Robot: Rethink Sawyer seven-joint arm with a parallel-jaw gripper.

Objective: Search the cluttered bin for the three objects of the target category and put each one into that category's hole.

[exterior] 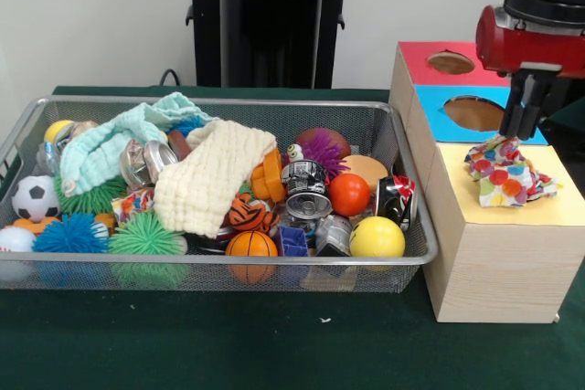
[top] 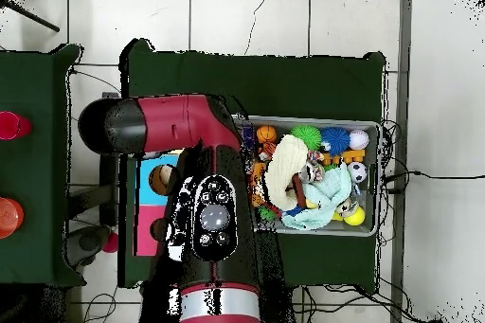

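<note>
No writing or brand that I can read shows anywhere; the crushed cans in the bin carry print too small to make out.

My gripper [exterior: 512, 134] hangs over the yellow section of the wooden sorting box [exterior: 498, 262], and my jaws are closed on the top of a crumpled cloth with coloured dots [exterior: 507, 175], whose lower folds rest on the yellow surface. Behind it lie the blue section with its hole [exterior: 473, 113] and the red section with its hole [exterior: 451, 63] (any yellow hole is hidden under the cloth, so I cannot tell where it sits).

To the side on the green table [exterior: 274, 344] stands the wire mesh bin [exterior: 228, 267], just beside the box. Two more cloths lie in it: a cream knitted cloth [exterior: 210, 175] draped across the middle, and a mint green cloth [exterior: 119, 139] behind it toward the far corner. Around them crowd a soccer ball [exterior: 34, 196], blue spiky ball [exterior: 69, 233], green spiky ball [exterior: 144, 235], small basketball [exterior: 250, 244], orange ball [exterior: 348, 194], yellow ball [exterior: 377, 237] and purple spiky ball [exterior: 320, 151].

From overhead my own arm [top: 213, 215] covers most of the box; only the bin [top: 374, 130] shows clear beside it.
</note>
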